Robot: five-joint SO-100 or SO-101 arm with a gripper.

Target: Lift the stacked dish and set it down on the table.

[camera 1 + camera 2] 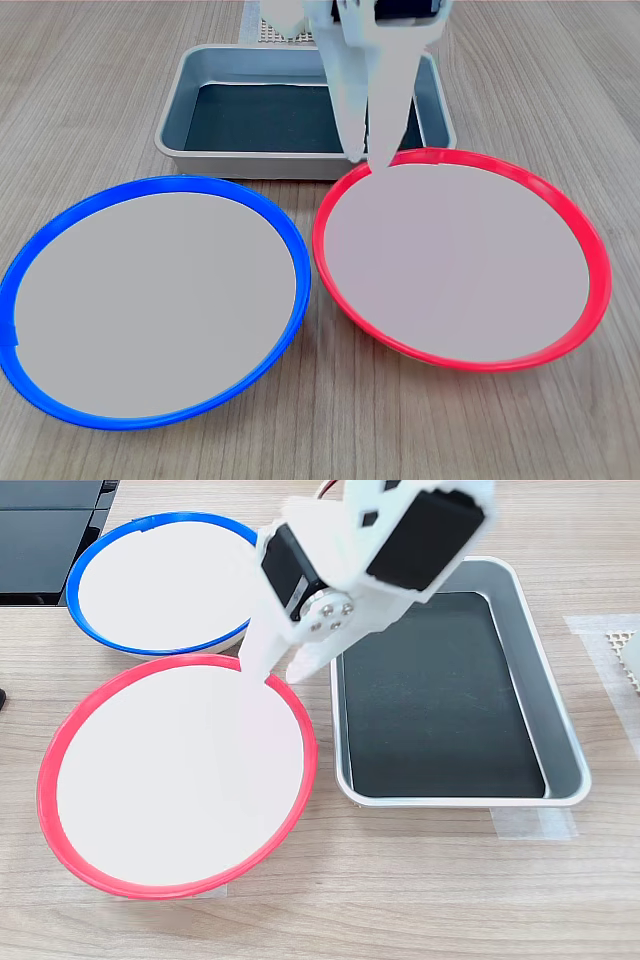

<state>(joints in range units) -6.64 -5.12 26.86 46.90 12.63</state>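
Wood-grain planks in a light grey-brown run across the table (520,60), which carries two plates and a tray in both exterior views. Pale tape strips lie on the table (420,900) near the tray's corners in the second exterior view.

In the first exterior view the red-rimmed plate (460,262) sits at about 3 o'clock from the frame's centre, with the blue-rimmed plate (153,300) at 9 o'clock; their rims come close together but a thin strip of wood shows between them. The grey metal tray (200,110) with a dark bottom lies at 12 o'clock, just behind both plates.

In the second exterior view the red-rimmed plate (180,775) lies at about 8 o'clock, the blue-rimmed plate (160,580) at 11 o'clock, and the tray (560,740) at 3 o'clock. The red plate lies flat on the table.

The white arm reaches down from the top of both views. Its gripper (372,155) meets the red plate's far rim at about 11 o'clock on the plate in the first exterior view; in the second exterior view the gripper (265,665) pinches the rim at about 1 o'clock on the plate, one pale finger (258,645) lying over the plate's inside, narrowly closed on the rim.
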